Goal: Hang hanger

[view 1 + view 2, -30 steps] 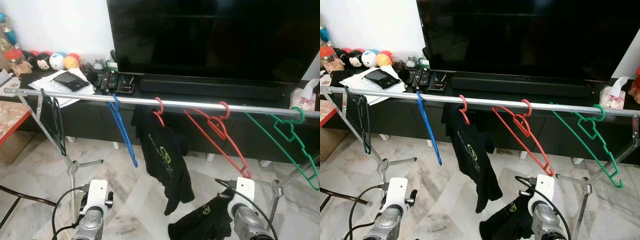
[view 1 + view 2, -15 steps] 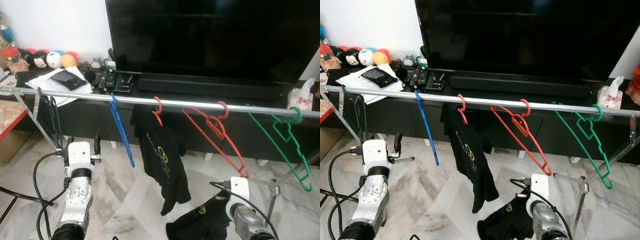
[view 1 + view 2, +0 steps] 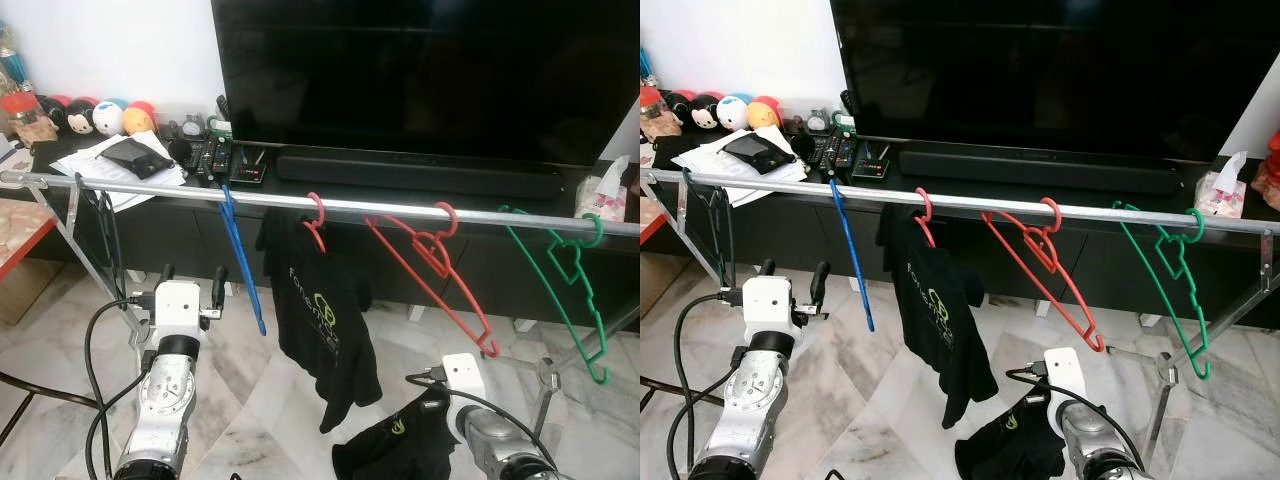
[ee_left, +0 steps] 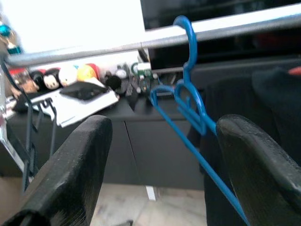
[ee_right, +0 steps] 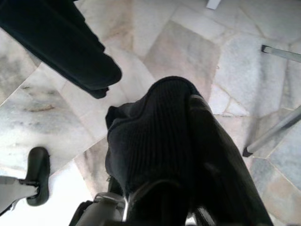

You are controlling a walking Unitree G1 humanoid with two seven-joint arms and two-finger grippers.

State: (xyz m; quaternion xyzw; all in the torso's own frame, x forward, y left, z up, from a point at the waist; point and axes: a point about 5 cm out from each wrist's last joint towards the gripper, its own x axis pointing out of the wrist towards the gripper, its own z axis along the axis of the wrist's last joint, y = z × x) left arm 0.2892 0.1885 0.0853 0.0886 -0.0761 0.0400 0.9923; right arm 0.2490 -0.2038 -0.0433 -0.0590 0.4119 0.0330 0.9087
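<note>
Left gripper (image 3: 190, 277) raised, fingers apart, just short of blue hanger (image 3: 243, 263) on rail (image 3: 350, 207) (not touching). Right gripper (image 5: 162, 197) low, clamped on black garment (image 3: 400, 445).

Rail (image 3: 150, 187) bare between black hanger (image 3: 112, 245) and blue hanger (image 3: 243, 260).

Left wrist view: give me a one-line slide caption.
Open left pincer frames the blue hanger hooked on the silver rail, TV cabinet clutter behind.
</note>
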